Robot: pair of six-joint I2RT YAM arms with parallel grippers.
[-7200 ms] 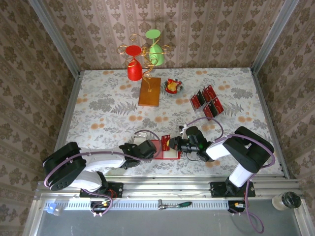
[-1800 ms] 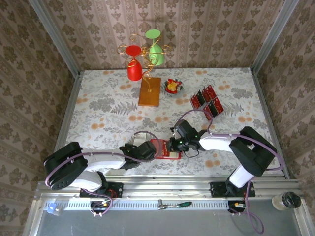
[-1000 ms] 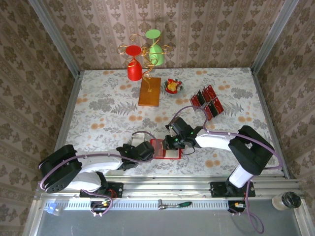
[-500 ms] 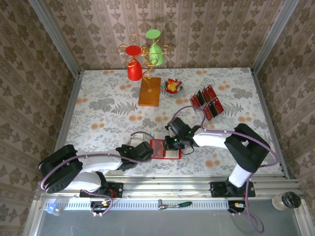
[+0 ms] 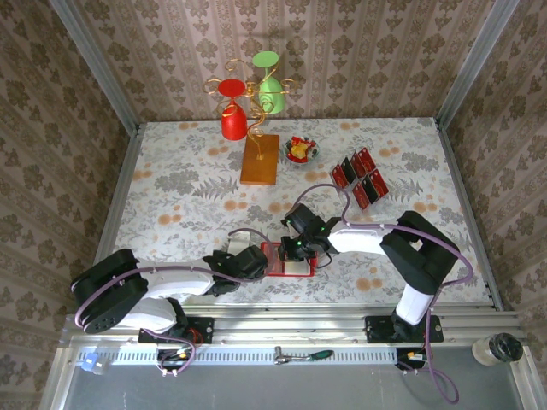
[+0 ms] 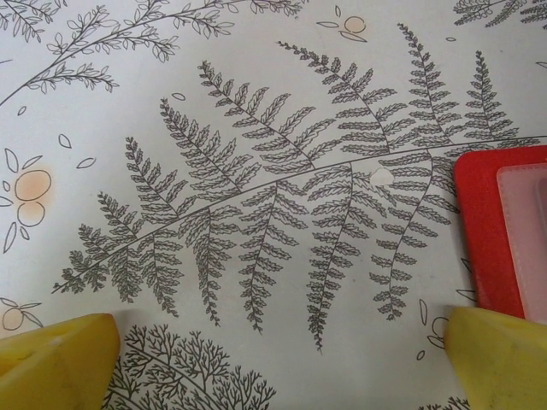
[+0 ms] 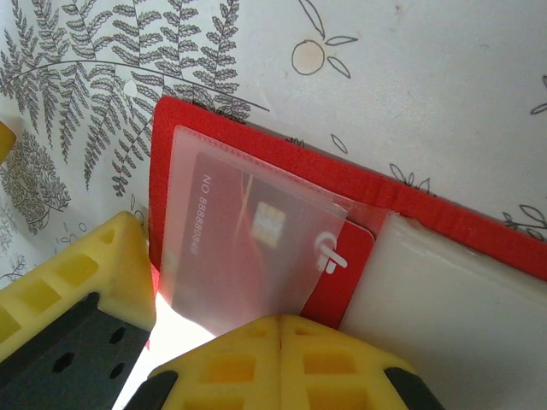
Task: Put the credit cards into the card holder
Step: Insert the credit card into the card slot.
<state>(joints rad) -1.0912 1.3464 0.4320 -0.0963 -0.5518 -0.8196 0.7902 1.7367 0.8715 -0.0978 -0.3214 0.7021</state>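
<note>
The red card holder (image 5: pixel 291 267) lies open near the table's front edge, pale inside up. In the right wrist view its red rim (image 7: pixel 444 213) frames a clear sleeve, and a red credit card (image 7: pixel 355 256) sits mostly under that sleeve. My right gripper (image 7: pixel 282 323) is shut, its joined yellow fingertips resting at the card's near edge, over the holder (image 5: pixel 295 249). My left gripper (image 6: pixel 282 346) is open, straddling bare tablecloth, one finger (image 6: pixel 500 346) right beside the holder's red corner (image 6: pixel 483 231). Several more cards (image 5: pixel 359 178) stand in a rack at the back right.
A wire stand with a red and a green cup (image 5: pixel 252 94) rises from an orange wooden slab (image 5: pixel 260 160) at the back. A small bowl of sweets (image 5: pixel 300 149) sits beside it. The metal rail along the table's front edge (image 5: pixel 282 320) is close in front of the holder.
My right gripper has moved leftward across the holder, from its right edge to over its middle. The left gripper has stayed at the holder's left side.
</note>
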